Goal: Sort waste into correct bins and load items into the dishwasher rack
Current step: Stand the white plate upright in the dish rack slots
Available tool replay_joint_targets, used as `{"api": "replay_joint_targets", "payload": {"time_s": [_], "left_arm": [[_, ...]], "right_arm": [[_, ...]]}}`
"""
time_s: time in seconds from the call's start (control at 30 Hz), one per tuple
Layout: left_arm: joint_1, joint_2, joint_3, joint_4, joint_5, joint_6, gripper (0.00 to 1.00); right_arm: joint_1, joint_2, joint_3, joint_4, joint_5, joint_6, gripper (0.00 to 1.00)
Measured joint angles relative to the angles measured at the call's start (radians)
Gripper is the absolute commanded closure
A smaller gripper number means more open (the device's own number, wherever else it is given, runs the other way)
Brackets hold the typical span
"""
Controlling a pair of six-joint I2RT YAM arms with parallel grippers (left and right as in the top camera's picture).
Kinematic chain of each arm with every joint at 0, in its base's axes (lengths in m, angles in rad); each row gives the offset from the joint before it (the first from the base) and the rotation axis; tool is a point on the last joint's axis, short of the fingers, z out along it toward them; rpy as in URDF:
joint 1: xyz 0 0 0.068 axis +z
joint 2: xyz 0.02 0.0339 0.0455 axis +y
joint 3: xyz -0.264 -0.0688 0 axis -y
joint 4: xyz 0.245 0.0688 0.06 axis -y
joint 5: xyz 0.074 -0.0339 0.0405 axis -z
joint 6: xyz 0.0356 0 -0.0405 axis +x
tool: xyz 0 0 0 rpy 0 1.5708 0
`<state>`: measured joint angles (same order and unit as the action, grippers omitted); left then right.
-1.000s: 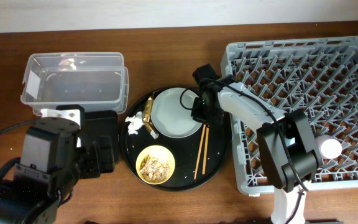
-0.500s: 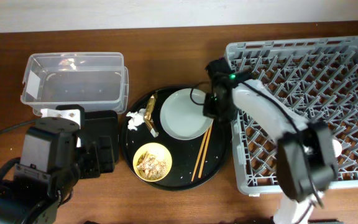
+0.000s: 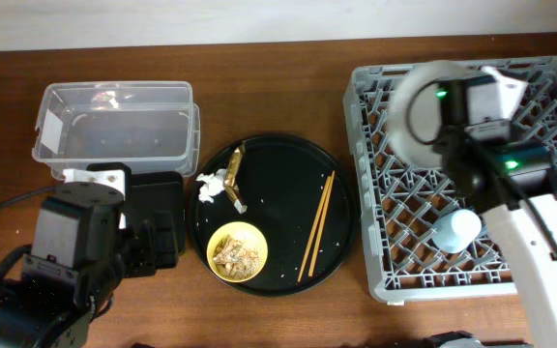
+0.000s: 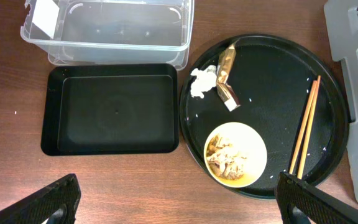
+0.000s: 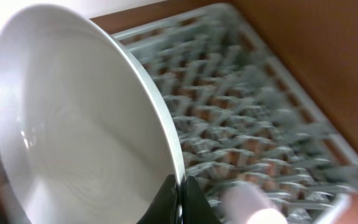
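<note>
Grey-white plate point(image 5: 73, 124): clamped by its rim in the right jaws, tilted on edge, and blurred in the overhead view.
Right gripper point(image 5: 180, 198): jaws pinched together on the plate's lower rim, raised over the rack's far part.
Dishwasher rack point(image 3: 549, 106): grey lattice crate with upright pegs, lying below and beyond the right jaws.
Pale bluish cup point(image 3: 455, 230): stands in the rack on its near side, below the right jaws and apart from the plate.
Left gripper point(image 4: 178, 186): jaws spread wide with nothing between them, raised above the wooden worktop point(image 3: 259, 87).
Black rectangular tray point(image 4: 114, 109): ahead of the left jaws, toward their left finger.
Clear plastic tub point(image 4: 123, 31): just beyond that tray, farther from the left jaws.
Round black tray point(image 4: 278, 93): ahead of the left jaws, toward their right finger.
Crumpled tissue point(image 4: 202, 81) and gold-brown wrapper point(image 4: 227, 65): touching each other on the round tray's far-left part.
Yellow bowl point(image 4: 253, 140): on the round tray's near side, closest to the left jaws, holding tan food scraps point(image 4: 229, 158).
Chopsticks point(image 4: 304, 127): side by side on the round tray's right part.
</note>
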<state>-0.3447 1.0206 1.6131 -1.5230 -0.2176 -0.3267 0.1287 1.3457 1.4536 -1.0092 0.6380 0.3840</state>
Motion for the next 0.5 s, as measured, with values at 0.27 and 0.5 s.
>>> {"api": "replay_joint_targets", "payload": {"time_s": [0.27,0.5], "left_arm": [[0.000,0.000,0.000,-0.001,0.000,0.000,0.01],[0.000,0.000,0.000,-0.001,0.000,0.000,0.00]], "right_arm": [[-0.167,0.113,0.000,0.140,0.021,-0.307,0.96],[-0.154,0.251,0.000,0.150,0.008,-0.351,0.96]]}}
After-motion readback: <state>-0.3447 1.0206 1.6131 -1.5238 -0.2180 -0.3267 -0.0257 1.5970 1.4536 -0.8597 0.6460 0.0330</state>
